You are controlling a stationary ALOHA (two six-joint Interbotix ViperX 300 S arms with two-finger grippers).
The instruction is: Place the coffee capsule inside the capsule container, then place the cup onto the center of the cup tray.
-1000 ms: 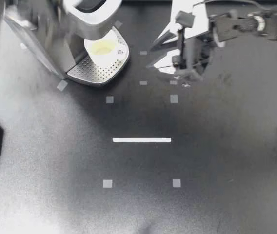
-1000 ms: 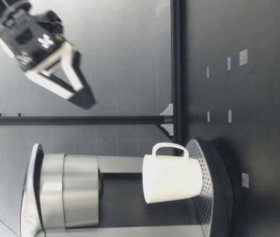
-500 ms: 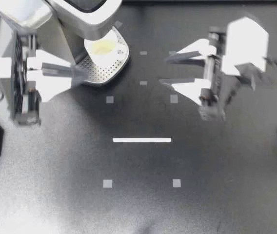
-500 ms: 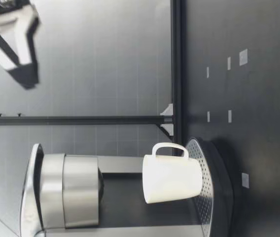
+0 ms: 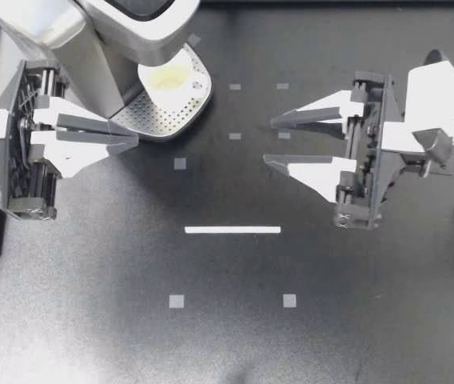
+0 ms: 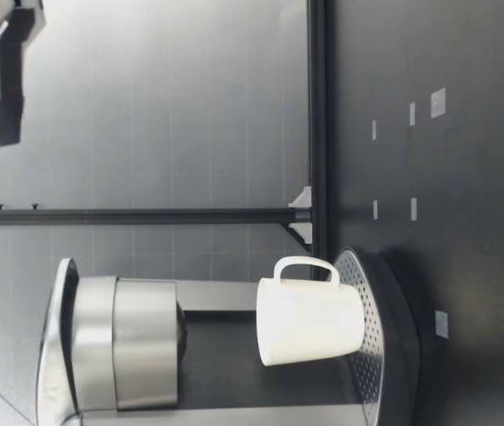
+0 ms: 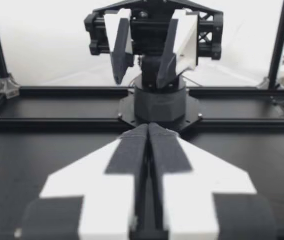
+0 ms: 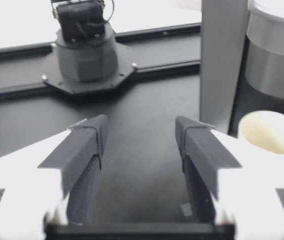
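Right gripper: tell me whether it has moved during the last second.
Yes. In the top view my right gripper has moved nearer to the white tape line.

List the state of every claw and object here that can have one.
left claw: shut, empty.
right claw: open, empty.
cup: upright on the cup tray, under the head of the coffee machine.
cup tray: carrying the cup.
coffee capsule: not visible in any view.
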